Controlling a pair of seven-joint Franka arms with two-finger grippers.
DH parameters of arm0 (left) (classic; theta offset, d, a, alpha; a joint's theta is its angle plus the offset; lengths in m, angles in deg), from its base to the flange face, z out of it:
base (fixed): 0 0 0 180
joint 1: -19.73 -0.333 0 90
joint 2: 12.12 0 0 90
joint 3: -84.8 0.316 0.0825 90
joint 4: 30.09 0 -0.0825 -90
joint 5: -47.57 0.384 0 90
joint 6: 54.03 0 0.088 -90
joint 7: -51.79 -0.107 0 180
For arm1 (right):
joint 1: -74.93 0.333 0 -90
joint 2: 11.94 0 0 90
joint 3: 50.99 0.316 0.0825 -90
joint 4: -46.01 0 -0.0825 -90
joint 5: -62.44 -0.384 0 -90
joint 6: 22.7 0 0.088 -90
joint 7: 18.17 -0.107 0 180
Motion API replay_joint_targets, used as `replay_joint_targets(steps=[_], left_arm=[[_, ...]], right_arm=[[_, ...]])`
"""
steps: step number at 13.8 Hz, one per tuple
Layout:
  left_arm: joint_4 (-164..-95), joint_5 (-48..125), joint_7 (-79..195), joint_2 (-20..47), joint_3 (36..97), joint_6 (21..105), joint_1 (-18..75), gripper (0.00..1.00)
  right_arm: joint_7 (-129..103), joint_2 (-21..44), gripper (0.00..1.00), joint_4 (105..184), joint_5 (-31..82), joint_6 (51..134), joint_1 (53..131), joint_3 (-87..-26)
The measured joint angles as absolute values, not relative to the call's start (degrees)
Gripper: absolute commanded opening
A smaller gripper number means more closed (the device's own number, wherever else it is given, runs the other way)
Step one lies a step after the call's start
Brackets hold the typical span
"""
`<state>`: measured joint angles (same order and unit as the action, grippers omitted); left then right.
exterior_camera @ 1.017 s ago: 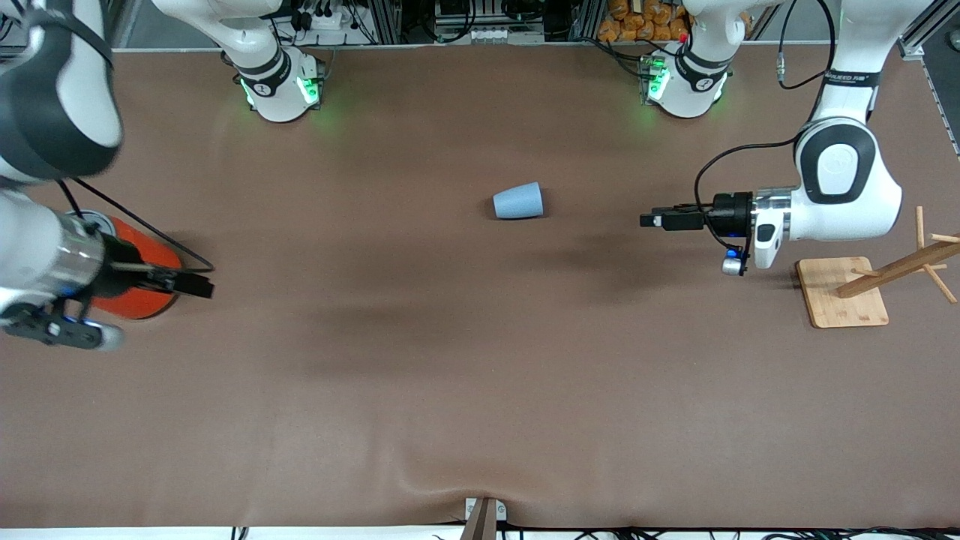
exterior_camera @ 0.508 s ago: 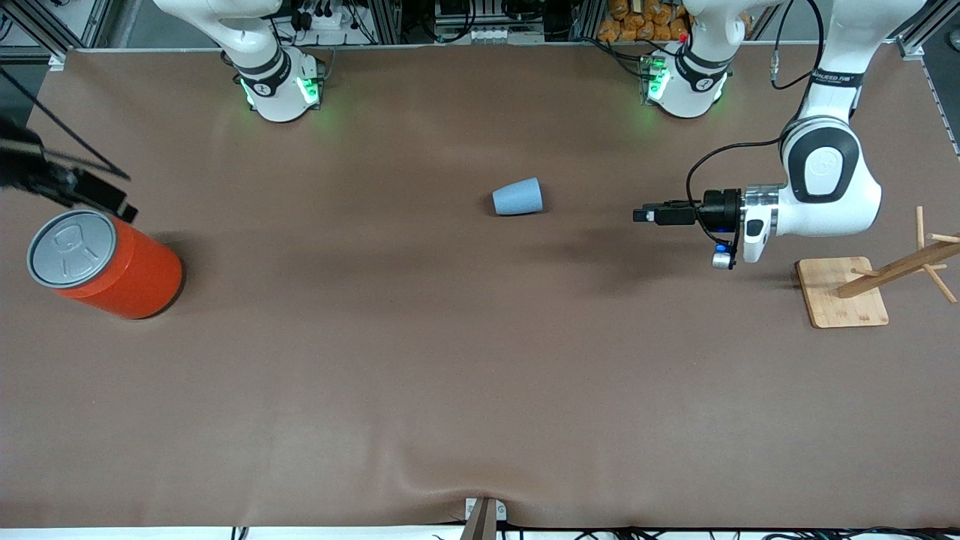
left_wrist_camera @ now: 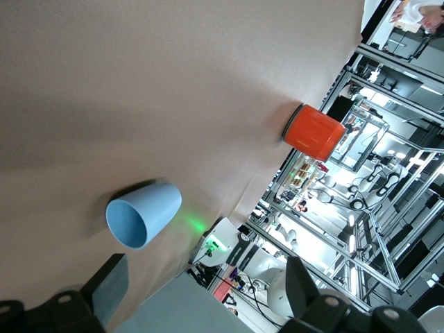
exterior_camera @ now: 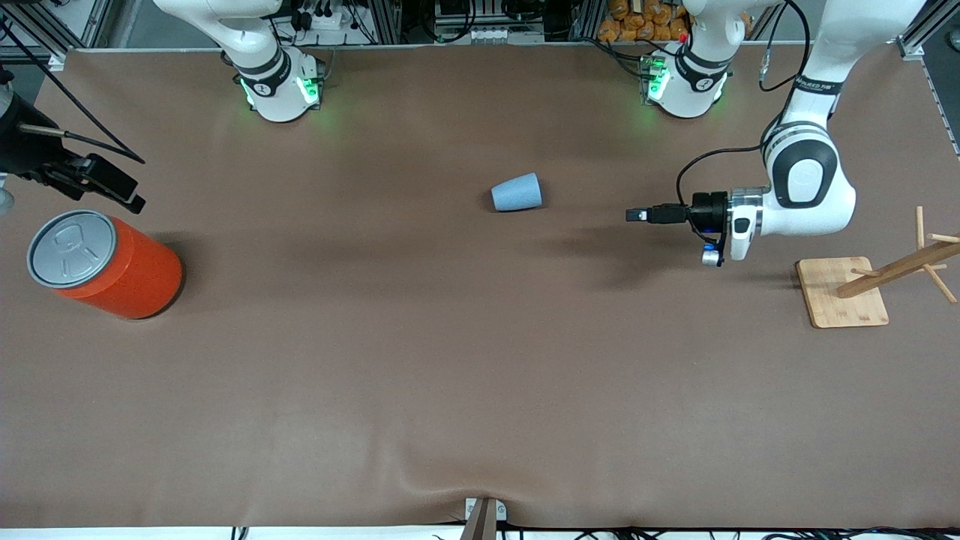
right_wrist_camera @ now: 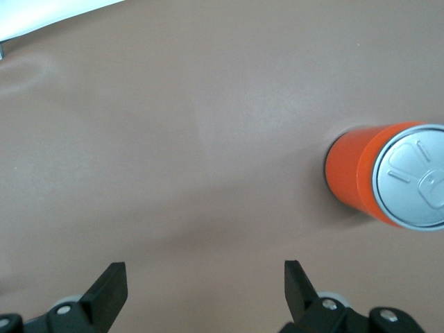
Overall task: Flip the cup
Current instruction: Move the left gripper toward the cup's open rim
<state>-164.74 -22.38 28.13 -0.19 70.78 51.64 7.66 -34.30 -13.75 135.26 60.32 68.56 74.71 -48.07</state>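
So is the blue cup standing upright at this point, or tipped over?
Tipped over. The cup lies on its side on the table; the left wrist view shows its open mouth facing sideways, with nothing visible inside.

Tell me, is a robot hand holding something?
No. The left gripper and right gripper are both open and empty; the cup lies untouched on its side.

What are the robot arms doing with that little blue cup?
The blue cup lies on its side in the middle of the table, and nothing touches it. The left hand hovers over the table beside the cup, open and pointing at it. The right hand, also open, is up above the orange can.
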Motion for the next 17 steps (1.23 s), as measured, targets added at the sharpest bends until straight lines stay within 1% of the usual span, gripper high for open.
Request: replay_joint_targets(steps=[3,5,10,13,17], left_arm=[[-166.7,-25.4,24.8,0.2,70.2,52.6,8.2,1.0],[-167.9,-26.0,23.6,0.2,69.7,52.8,8.3,1.0],[-172.3,-32.5,17.6,0.2,68.2,52.9,8.4,1.0],[-174.2,-36.2,16.4,0.2,66.1,53.6,8.4,1.0],[-175.9,-40.1,14.3,0.4,62.6,56.8,8.5,1.0]], right_arm=[[-31.7,-13.9,1.0,134.8,61.2,68.8,74.0,-48.6],[-29.6,-13.9,1.0,134.6,64.0,68.5,73.9,-48.6],[-29.0,-13.9,1.0,134.6,65.0,66.0,73.9,-48.4],[-28.9,-13.9,1.0,134.6,65.0,65.9,73.9,-48.4],[-28.9,-13.9,1.0,134.6,65.0,65.6,73.9,-48.5]])
